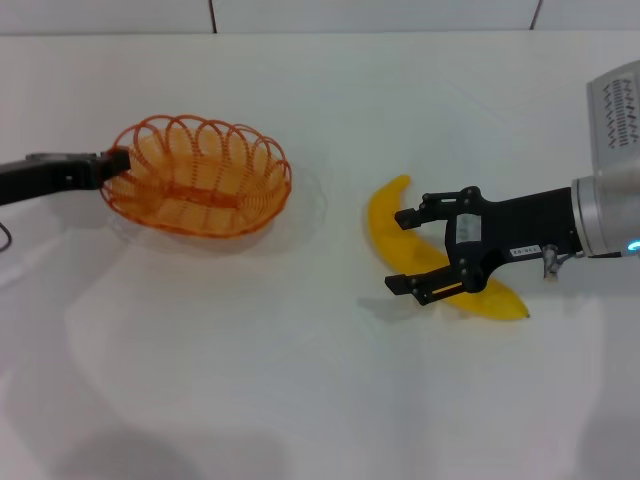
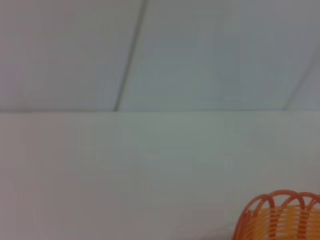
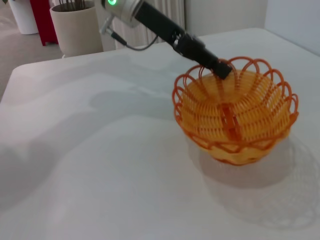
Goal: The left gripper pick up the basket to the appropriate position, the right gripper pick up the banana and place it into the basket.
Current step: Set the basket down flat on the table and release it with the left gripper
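Note:
The orange wire basket is at the left of the white table, held by its left rim and lifted slightly, with its shadow below it. My left gripper is shut on that rim; the right wrist view shows it pinching the basket. A part of the rim shows in the left wrist view. The yellow banana lies on the table at the right. My right gripper is open, its two fingers straddling the banana's middle from the right.
The white table spreads around both objects. A tiled wall runs along the back. In the right wrist view a beige pot and a red object stand beyond the table's far edge.

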Available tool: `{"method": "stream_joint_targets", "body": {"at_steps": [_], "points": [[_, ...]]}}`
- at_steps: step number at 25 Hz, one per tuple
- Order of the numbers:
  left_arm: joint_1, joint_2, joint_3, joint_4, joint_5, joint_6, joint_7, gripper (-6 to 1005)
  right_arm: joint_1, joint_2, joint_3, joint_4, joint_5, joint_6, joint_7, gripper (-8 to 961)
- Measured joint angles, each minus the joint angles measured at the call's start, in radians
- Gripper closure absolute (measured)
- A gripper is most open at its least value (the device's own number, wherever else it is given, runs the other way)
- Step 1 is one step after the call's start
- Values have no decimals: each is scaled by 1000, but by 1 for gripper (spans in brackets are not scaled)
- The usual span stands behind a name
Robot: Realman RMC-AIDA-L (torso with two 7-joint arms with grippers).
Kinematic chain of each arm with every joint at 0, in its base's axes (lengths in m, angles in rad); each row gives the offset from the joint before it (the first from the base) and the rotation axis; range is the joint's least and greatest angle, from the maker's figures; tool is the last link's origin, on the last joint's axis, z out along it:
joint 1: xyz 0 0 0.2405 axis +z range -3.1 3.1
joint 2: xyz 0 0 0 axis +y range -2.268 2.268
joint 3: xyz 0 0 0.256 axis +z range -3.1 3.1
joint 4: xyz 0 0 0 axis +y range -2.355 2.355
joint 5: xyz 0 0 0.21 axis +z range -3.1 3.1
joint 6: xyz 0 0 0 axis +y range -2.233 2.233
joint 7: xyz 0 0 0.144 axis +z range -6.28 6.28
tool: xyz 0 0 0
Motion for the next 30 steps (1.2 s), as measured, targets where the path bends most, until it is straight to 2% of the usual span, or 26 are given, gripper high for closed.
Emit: {"method": "stream_joint_targets", "body": {"at_steps": [8,23,25,30], "points": [[-35,-4,8,-114,-7,-112,15,936,5,1,-6,2,0,0,2,55],[-39,-5,7,-124,-10,-114,24,934,7,2,-9,11,0,0,3,57],[-39,-5,7,-124,-16,-110,35,756,7,2,-8,12,0,0,3,57],[-21,-6,7,-86,-35,-53,78,582,6,2,0,12,1,0,3,57]]}}
